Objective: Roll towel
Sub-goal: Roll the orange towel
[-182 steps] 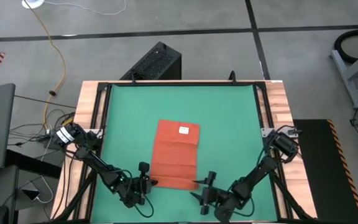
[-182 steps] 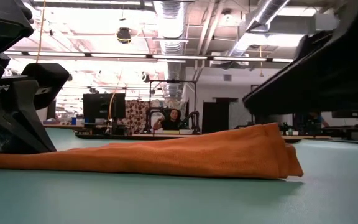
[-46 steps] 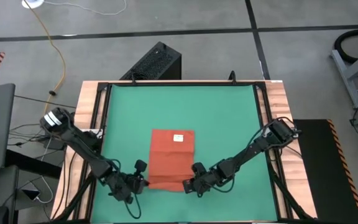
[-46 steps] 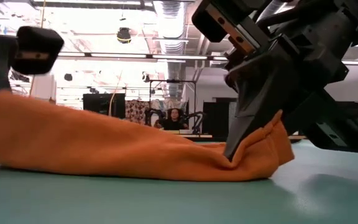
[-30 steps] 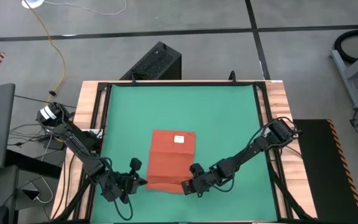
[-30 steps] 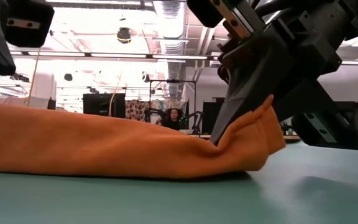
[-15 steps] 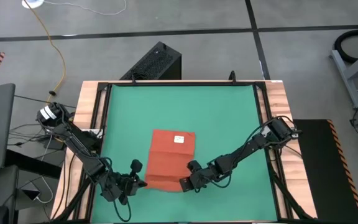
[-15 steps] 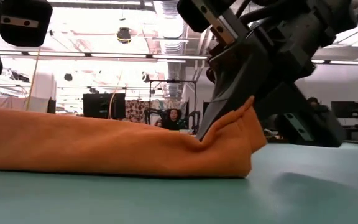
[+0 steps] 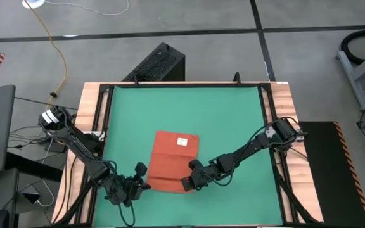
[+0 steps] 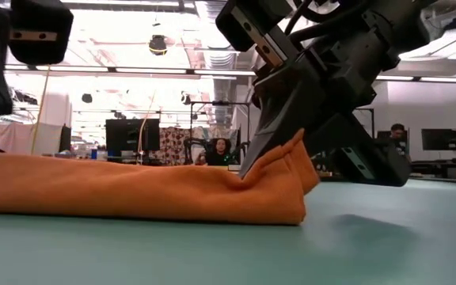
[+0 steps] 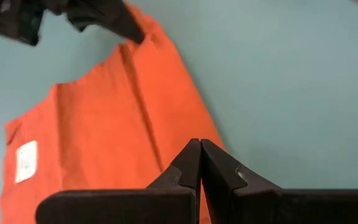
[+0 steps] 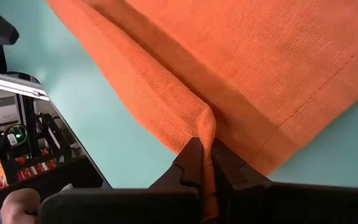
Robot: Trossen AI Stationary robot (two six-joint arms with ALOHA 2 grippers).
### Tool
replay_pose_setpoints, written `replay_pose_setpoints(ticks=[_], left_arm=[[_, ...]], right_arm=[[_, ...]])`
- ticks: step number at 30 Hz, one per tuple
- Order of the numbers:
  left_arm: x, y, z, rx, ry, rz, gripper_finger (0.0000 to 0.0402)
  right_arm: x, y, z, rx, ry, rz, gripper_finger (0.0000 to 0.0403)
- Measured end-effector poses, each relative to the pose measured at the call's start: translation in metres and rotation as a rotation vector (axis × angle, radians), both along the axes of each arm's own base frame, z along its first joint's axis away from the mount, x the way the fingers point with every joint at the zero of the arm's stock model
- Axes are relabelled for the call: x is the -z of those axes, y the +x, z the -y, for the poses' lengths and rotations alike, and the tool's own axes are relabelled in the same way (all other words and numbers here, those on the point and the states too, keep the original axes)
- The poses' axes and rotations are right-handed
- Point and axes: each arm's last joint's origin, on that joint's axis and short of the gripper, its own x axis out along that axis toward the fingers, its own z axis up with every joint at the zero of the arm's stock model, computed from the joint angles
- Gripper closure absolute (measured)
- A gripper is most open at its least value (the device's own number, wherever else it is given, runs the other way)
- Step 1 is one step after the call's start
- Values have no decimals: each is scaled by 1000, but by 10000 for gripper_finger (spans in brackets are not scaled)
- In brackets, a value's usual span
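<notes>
1. Towel (image 9: 175, 160) lies flat on the green mat (image 9: 233, 120), toward 6 o'clock of mat centre; white tag (image 9: 182, 141) at its 12 o'clock end; near edge doubled over into a low fold.
2. Right gripper (image 9: 188, 182) sits at the towel's 5 o'clock corner, fingers clamped on a pinched ridge of cloth, plain in the right wrist view (image 12: 205, 149); over the last second it has carried that corner inward toward 9 o'clock, and the raised peak in the low view (image 10: 279, 170) has shifted with it.
3. Left gripper (image 9: 140, 183) at the 7 o'clock corner, fingers together and empty (image 11: 199, 163), just beside the cloth edge; it has let go since earlier.
4. Judgement: roll barely begun; one fold only.
5. Hidden: right arm covers the fold's far side in the low view; number of layers there unclear.
</notes>
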Motion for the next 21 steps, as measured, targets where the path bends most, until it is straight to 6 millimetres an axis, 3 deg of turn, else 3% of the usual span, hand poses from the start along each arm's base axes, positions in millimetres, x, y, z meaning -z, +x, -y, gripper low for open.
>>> replay_pose_setpoints(ticks=[12,21], left_arm=[[48,16,-3,-94,122,-94,402],[52,13,-4,-155,43,-140,401]], right_arm=[[0,-1,-1,-41,-44,11,379],[-4,1,-6,-154,-170,122,318]])
